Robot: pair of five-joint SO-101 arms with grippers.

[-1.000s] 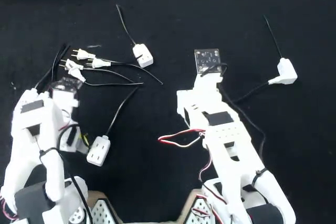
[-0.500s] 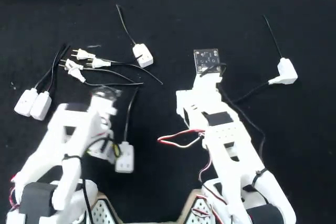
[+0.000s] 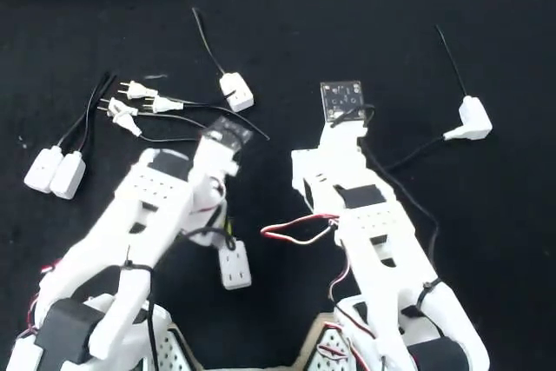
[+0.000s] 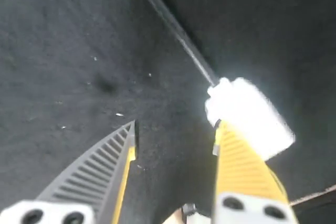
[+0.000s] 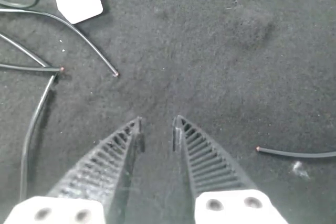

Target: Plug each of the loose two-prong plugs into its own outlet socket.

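Left arm (image 3: 156, 206) has swung from the worktop's left edge toward the centre, wrist now just below the tangle of cables. The white outlet socket (image 3: 233, 265) slid right with it and now lies beside one finger of the left gripper (image 4: 173, 127), jaws apart. Two white sockets (image 3: 54, 171) at far left, covered before, now exposed.

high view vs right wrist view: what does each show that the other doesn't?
High view: the loose plugs, a pair of sockets lying side by side, and another socket beside the left arm. Right wrist view: the right end effector, slightly open over black cloth. Both: the white socket ahead of that arm and the bare cable end near it.
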